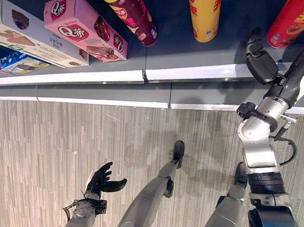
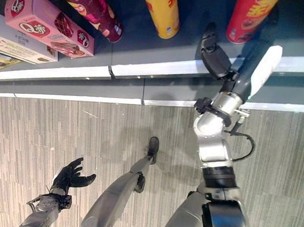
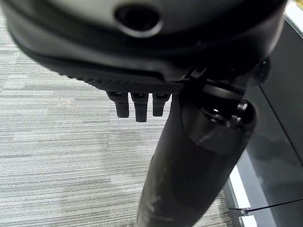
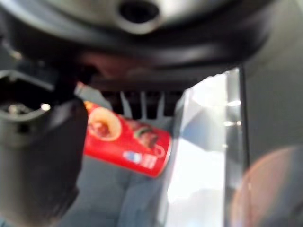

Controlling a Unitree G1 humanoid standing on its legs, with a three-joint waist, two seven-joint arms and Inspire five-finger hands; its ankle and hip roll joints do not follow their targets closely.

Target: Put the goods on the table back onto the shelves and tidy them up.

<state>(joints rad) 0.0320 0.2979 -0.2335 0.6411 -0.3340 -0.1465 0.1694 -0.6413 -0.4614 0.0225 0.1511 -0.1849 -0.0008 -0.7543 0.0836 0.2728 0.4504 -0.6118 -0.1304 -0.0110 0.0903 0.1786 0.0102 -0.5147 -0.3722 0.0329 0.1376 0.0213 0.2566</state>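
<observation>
On the dark shelf (image 1: 219, 56) you had, from your left: a white box (image 1: 26, 35) with a blue packet (image 1: 14, 63) just beside it at the front edge, a pink box (image 1: 85, 27) standing upright, a maroon can (image 1: 131, 9) with a yellow-green lid next to the pink box, a yellow can (image 1: 203, 15) well apart from it, and a red can (image 1: 293, 22) at the far right. All the cans stood upright. Your right hand (image 1: 261, 61) reached over the shelf's white front rail (image 1: 197, 73), just beside the red can and apart from it; in the right wrist view the red can (image 4: 128, 142) showed past the fingers (image 4: 142, 104), which looked straight and held nothing. Your left hand (image 1: 104, 181) hung low over the striped grey floor (image 1: 45, 136), well clear of the shelf, fingers loosely spread with the thumb standing out, empty. Between the right hand and the red can nothing stood in the way; the yellow can stood to its left with bare shelf between.
</observation>
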